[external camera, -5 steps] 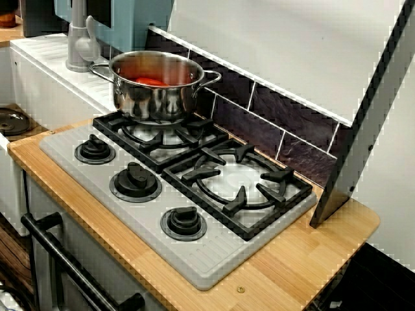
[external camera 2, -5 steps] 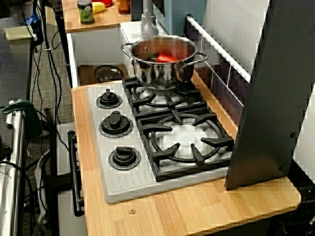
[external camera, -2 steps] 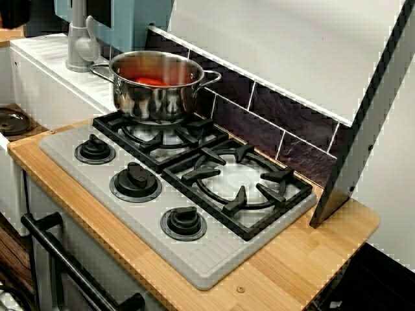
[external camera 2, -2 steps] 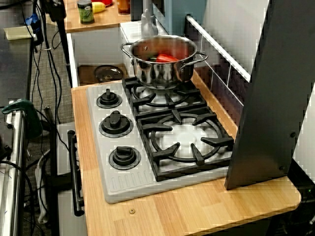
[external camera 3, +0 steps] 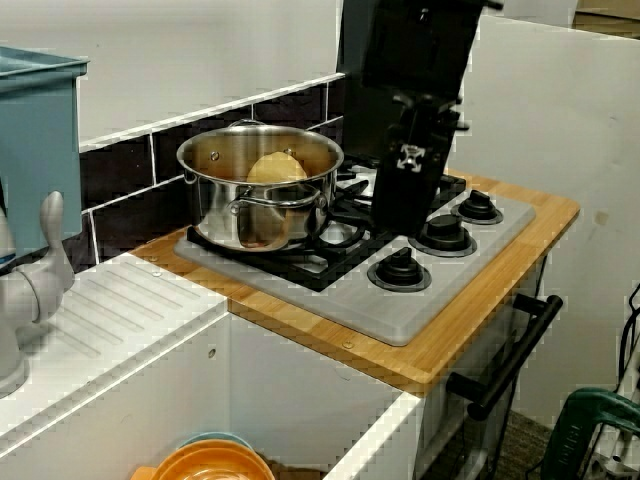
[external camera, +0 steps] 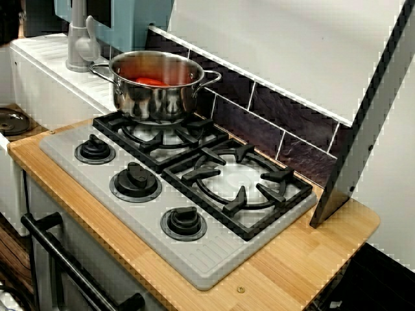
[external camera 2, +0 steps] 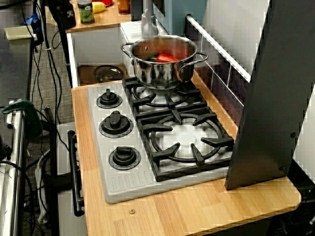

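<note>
the small dark green jar (external camera 2: 86,12) stands on the wooden side counter (external camera 2: 106,19), beyond the sink. the black gripper (external camera 2: 63,14) hangs just beside it, seemingly not touching. i cannot tell whether its jaws are apart or closed. any closing-in is best kept slow and level, so the jar is not tipped. well apart, the shiny steel pot (external camera 2: 164,59) sits on the rear burner of the grey stove (external camera 2: 118,182).

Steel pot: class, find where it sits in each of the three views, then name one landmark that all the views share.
View from the stove's front corner: steel pot upper left, on the far burner.
View from above: pot top centre, on the far burner.
View from the sink side: pot left of centre, on the near burner.
Shared landmark: the middle black knob of three.
</note>
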